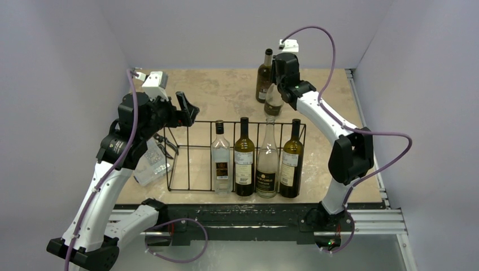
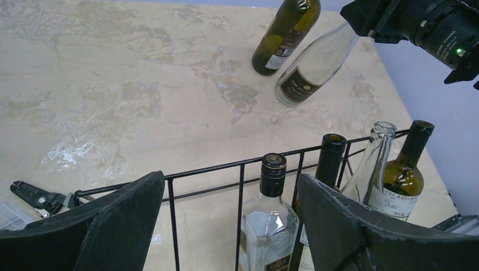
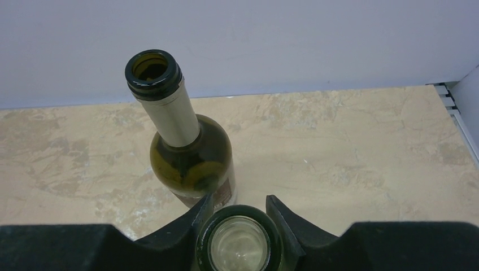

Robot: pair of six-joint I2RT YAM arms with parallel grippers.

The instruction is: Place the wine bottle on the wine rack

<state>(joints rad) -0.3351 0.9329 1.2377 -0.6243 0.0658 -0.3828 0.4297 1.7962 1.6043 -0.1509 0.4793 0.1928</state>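
- Our left gripper [image 2: 231, 220] hovers over the left end of the wine rack [image 2: 214, 169], fingers spread, grasping nothing;
- the rack's left bays hold no bottle; 4 bottles [image 1: 244, 161] stand upright in its right half;
- beyond the rack, on the table [image 1: 226, 90], the clear wine bottle [image 1: 273, 103] stands just beside a green bottle [image 1: 264, 73]; its long axis is vertical, open mouth up;
- our right gripper [image 3: 238, 212] is clenched on its neck, 1 finger each side; we judge the grasp made, the lift not begun;
- next, we think: a straight lift clear of the green bottle, a carry left over the rail, a base-first descent into a free bay.
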